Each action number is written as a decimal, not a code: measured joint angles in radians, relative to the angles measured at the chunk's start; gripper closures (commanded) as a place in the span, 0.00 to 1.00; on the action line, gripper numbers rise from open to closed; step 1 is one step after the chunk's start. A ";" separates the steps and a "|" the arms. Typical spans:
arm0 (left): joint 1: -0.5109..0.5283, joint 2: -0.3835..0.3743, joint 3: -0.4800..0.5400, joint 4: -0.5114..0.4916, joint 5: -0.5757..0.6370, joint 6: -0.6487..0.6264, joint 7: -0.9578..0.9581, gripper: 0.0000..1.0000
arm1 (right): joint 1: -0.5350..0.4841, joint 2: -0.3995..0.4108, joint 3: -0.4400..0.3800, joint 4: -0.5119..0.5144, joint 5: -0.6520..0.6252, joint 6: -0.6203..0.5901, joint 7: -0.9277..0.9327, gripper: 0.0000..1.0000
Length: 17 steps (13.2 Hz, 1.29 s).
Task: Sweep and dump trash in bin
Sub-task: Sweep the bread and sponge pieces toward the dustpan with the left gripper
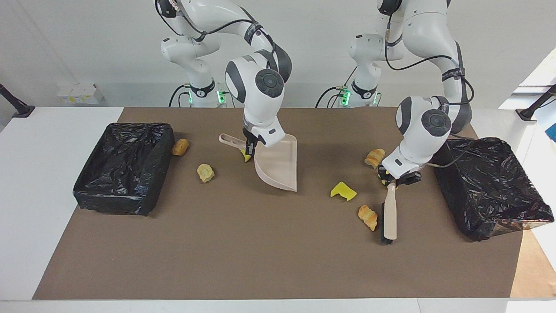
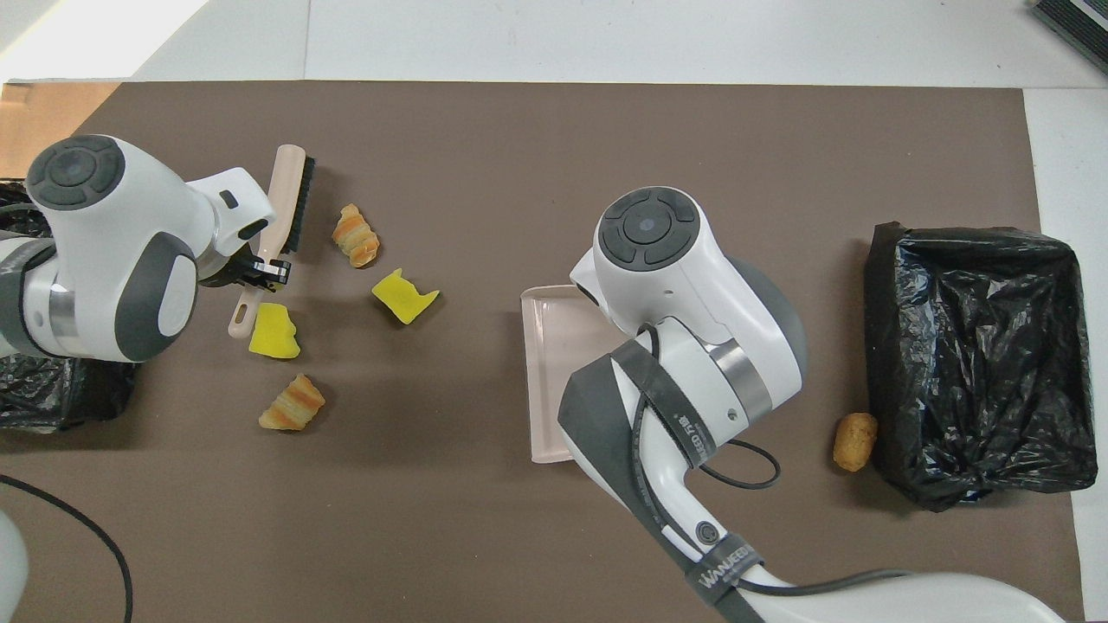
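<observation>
Nearest the robots, the right pincer [image 1: 249, 150] clamps the beige dustpan [image 1: 278, 167] handle, pan tilted, above mid-surface [image 1: 243, 252]. The left pincer [image 1: 393, 179] grips the brush [image 1: 389, 215] over scattered trash [image 1: 343, 191]: bright yellow sponge chunks and golden, ridged croissant-like pieces, at the brush's nine o'clock in the facing view.

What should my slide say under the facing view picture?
Right gripper lifts dustpan; left gripper brings brush beside trash.

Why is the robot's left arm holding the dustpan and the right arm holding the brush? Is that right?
Not quite: they are swapped. In the facing view the left gripper is shut on the hand brush, next to the croissant pieces, and the right gripper is shut on the dustpan by its handle.
</observation>
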 measured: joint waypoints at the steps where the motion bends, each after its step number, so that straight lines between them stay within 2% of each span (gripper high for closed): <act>1: -0.005 -0.002 0.000 -0.011 0.000 -0.001 0.053 1.00 | -0.008 0.000 -0.001 0.001 0.000 -0.001 0.014 1.00; 4: -0.006 -0.022 0.001 -0.040 0.000 -0.016 0.174 1.00 | -0.036 0.007 -0.003 0.003 0.000 -0.001 0.060 1.00; 7: -0.028 -0.044 0.000 -0.056 0.000 -0.070 0.174 1.00 | -0.060 0.034 -0.004 0.026 0.000 0.014 0.105 1.00; 12: -0.094 -0.092 -0.001 -0.126 0.000 -0.113 -0.044 1.00 | -0.020 0.124 0.002 0.055 -0.001 0.075 0.111 1.00; 17: -0.162 -0.136 -0.002 -0.197 -0.006 -0.118 -0.253 1.00 | -0.023 0.139 0.001 0.064 0.017 0.131 0.109 1.00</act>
